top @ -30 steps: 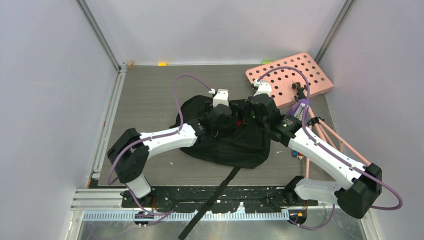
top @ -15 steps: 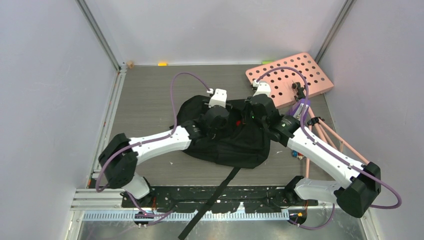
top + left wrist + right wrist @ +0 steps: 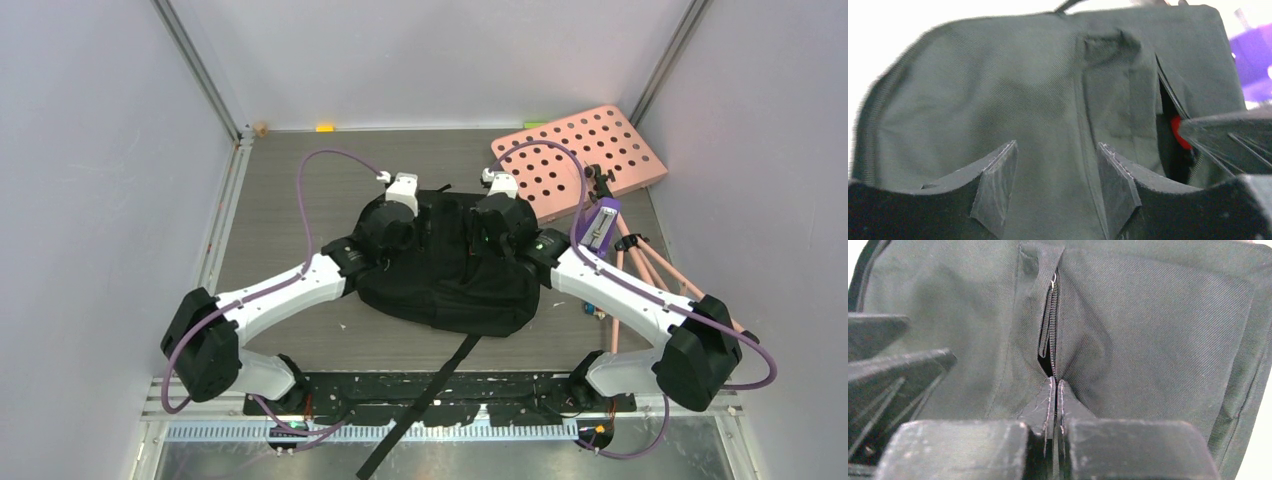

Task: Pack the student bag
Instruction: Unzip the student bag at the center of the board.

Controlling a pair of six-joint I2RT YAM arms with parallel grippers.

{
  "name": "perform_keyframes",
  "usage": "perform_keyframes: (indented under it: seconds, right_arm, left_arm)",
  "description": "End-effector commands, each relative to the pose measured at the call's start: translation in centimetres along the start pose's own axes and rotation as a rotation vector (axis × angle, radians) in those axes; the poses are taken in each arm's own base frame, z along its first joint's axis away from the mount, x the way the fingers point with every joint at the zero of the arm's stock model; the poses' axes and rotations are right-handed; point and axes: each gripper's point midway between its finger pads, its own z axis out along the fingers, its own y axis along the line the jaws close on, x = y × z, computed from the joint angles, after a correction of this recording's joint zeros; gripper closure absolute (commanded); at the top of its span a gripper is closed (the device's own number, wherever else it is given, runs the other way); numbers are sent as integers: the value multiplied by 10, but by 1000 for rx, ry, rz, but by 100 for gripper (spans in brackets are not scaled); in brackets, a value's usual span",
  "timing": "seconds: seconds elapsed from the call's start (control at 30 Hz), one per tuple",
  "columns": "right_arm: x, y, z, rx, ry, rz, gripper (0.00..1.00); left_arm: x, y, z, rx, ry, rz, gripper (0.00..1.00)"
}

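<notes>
- The student bag [image 3: 450, 285] lies slumped in the middle of the worktop [image 3: 285, 205], its long strap [image 3: 432, 395] trailing off the near edge.
- My right fingers [image 3: 1055, 390] are pressed tight together, tips at the lower end of a partly open zip [image 3: 1052, 335] on the bag; I cannot tell whether they pinch anything.
- My left fingers [image 3: 1057, 148] stand apart, astride a stitched seam of the bag's fabric.
- Something red [image 3: 1175, 131] shows in the gap beside that seam.
- A pink board [image 3: 600, 150] with round holes lies at the far right corner, just beyond the bag.
</notes>
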Motion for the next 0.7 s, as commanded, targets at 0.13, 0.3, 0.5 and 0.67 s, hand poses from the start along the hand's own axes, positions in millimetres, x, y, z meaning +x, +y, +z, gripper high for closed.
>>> perform_keyframes:
  seconds: [0.13,0.3,0.5,0.67]
  right_arm:
    - [0,-4,4,31,-38,24,100]
    - [14,-20,9,89,-37,19,100]
    - [18,-28,8,118,-47,22,100]
    - [16,-29,7,119,-56,22,100]
  left_arm:
    - [15,-53,20,208,58,-136,23]
    - [15,-73,29,265,49,-152,15]
    - [24,-83,43,279,43,-153,9]
    - [29,-95,49,282,22,-161,6]
